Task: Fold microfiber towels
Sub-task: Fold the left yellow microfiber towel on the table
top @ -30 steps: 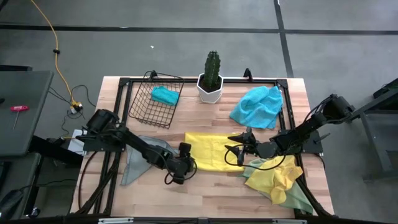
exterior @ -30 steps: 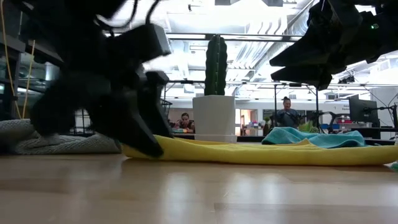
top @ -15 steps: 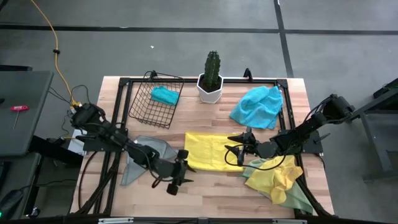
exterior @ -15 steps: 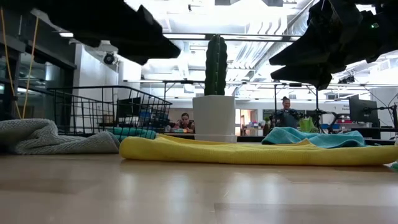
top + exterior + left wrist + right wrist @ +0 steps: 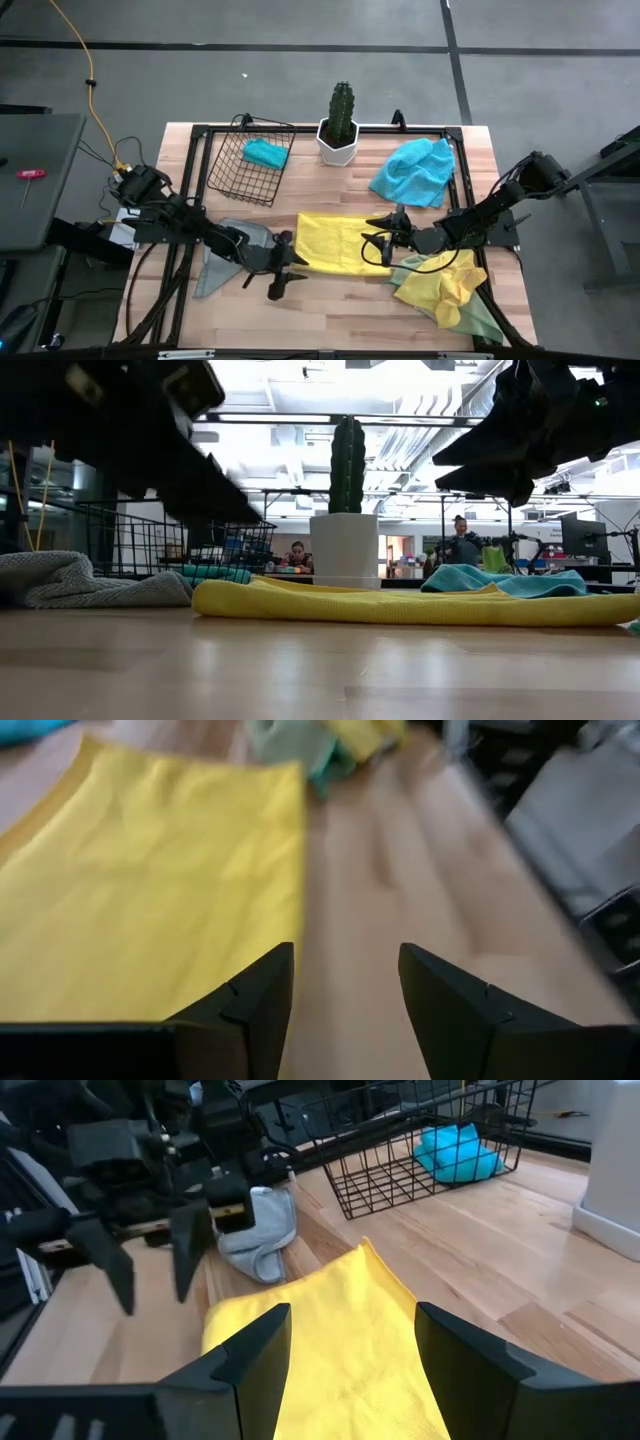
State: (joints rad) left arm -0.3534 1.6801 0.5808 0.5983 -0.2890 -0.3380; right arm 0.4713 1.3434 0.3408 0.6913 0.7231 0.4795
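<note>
A bright yellow towel (image 5: 338, 244) is spread flat on the wooden table (image 5: 330, 310), on the near side of the potted cactus (image 5: 340, 125), between the two grippers. The left gripper (image 5: 286, 268) is held just off the towel's left edge, above bare wood. Its fingers (image 5: 250, 1010) are seen spread apart with nothing between them; in the left wrist view the yellow cloth lies ahead and to one side of the gap, not inside it. The right gripper (image 5: 374, 235) is poised over the towel's right edge. Its two dark fingers (image 5: 255, 1360) are likewise parted and empty, with the yellow cloth directly beneath and ahead of them; contact with the cloth cannot be told.

A grey towel (image 5: 232, 252) is crumpled to the left of the yellow one, partly under the left arm. A wire basket (image 5: 250, 160) stands to the left of the cactus and holds a small turquoise cloth (image 5: 265, 152). A larger turquoise towel (image 5: 412, 170) is bunched to the right of the cactus. A heap of yellow and pale green towels (image 5: 450, 290) lies at the table's near right corner, beyond the right gripper. People are seen in the room behind the cactus in the low view.
</note>
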